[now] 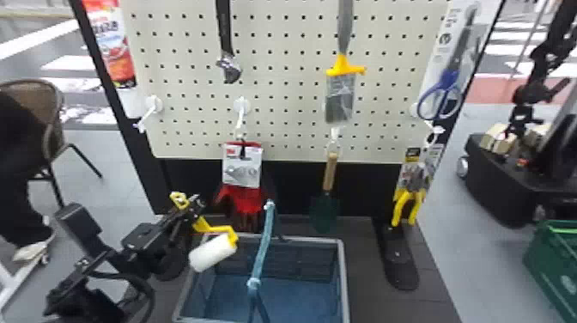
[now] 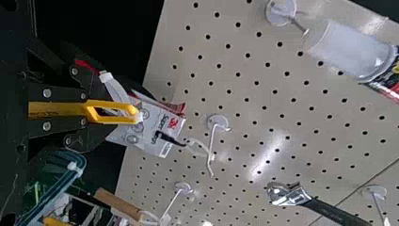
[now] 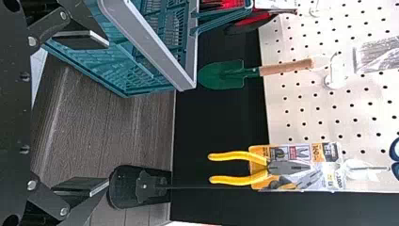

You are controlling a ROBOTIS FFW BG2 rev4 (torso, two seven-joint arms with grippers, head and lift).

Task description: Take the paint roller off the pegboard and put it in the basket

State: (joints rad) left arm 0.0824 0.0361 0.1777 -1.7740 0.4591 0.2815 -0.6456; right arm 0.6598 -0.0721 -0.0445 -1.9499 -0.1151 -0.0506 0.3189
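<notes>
While the left tool (image 1: 196, 207) grips, paint roller (image 1: 213, 253), held between its fingers

Basket (image 1: 344, 275) near, before pegboard (image 1: 283, 94); gloves (image 1: 244, 199) hang left, trowel (image 1: 325, 212) right of them, pliers (image 1: 400, 207) farther right; brush (image 1: 339, 101) above trowel.

And here's the paint roller (image 1: 212, 253) — a soft, matt sleeve on a frame of smooth plastic. Bright shine now off the wrench (image 2: 287, 194), all polished metal at the head! The pegboard (image 2: 291, 117) is smooth, catching a glossy streak. Plain matt wood on the handle of the trowel (image 3: 259, 71), smooth plastic on the grips of the pliers (image 3: 240, 156). The basket (image 3: 155, 44) looks like moulded plastic, and the gloves (image 1: 242, 199) like cloth — under a paper-like card (image 1: 242, 167).
</notes>
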